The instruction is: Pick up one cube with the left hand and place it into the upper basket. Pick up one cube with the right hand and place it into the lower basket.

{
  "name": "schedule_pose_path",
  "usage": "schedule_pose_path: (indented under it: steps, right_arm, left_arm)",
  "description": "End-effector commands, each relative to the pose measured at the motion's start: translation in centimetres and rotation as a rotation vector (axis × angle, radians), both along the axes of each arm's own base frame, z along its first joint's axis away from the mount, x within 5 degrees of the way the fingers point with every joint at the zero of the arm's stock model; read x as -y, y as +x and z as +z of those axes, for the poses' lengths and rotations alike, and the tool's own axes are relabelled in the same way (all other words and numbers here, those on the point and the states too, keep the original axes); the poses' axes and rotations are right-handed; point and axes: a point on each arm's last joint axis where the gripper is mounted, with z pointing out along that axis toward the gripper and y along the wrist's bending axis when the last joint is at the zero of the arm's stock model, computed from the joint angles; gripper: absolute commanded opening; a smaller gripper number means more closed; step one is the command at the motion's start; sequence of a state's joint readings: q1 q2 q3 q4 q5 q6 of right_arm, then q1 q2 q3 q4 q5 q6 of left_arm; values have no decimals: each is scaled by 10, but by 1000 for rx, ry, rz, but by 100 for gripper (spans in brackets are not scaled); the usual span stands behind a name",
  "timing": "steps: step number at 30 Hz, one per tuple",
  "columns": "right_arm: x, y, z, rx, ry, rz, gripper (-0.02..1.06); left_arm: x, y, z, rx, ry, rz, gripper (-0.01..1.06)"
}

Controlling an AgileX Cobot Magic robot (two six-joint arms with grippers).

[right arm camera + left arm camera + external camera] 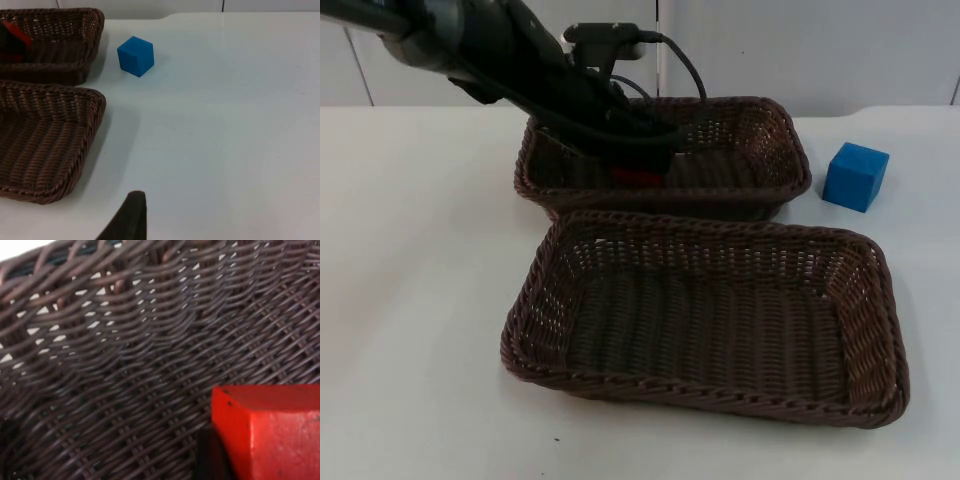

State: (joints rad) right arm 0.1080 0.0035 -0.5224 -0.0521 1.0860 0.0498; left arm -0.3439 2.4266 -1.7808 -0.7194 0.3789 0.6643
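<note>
1. The lower basket [705, 315] lay nearest the camera on the white bench [420, 300], with nothing in it; its far rim sat just beside the upper basket [760, 140].
2. The left hand [638, 165] reached down inside the upper basket. A red cube [267, 432] showed close before it, low against the woven floor, and as a red patch in the top view. Whether that hand was clenched on the cube or had released it could not be told.
3. The blue cube [856, 176] stood on the bench to the right of the upper basket, apart from its wall and untouched.
4. The right hand waited off to the side, one black fingertip [131, 217] over bare bench, well apart from the blue cube; whether it was open or closed could not be told.
5. Judged risks: lifting the left hand carelessly could snag the wicker and drag the upper basket against the lower one. The right hand's reach could nudge the blue cube away or against the basket wall.
</note>
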Motion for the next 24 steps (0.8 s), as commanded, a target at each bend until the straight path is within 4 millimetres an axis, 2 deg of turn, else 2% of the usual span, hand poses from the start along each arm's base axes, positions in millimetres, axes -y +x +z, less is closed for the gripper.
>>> schedule_pose_path:
  steps: [1,8,12,14,15,19,20,21,24]
  right_arm:
    - [0,0,-1,6,3,-2,105]
    - [0,0,-1,6,3,-2,105]
    - [0,0,-1,6,3,-2,105]
    - [0,0,-1,6,3,-2,105]
    - [0,0,-1,6,3,-2,105]
    - [0,0,-1,6,3,-2,105]
    - [0,0,-1,6,3,-2,105]
    - [0,0,-1,6,3,-2,105]
    - [0,0,-1,6,3,-2,105]
  left_arm:
    - [3,0,2,0,-9,-2,0]
    - [3,-1,2,-29,-29,19,0]
    - [3,-2,1,-35,-27,13,6]
    - [4,-2,2,-36,-31,15,17]
    - [4,-2,2,-36,-31,15,17]
    - [4,-2,1,-49,-39,21,57]
    - [4,-2,1,-49,-39,21,57]
    - [4,-2,1,-57,-51,30,70]
    - [6,-3,6,-72,-87,43,90]
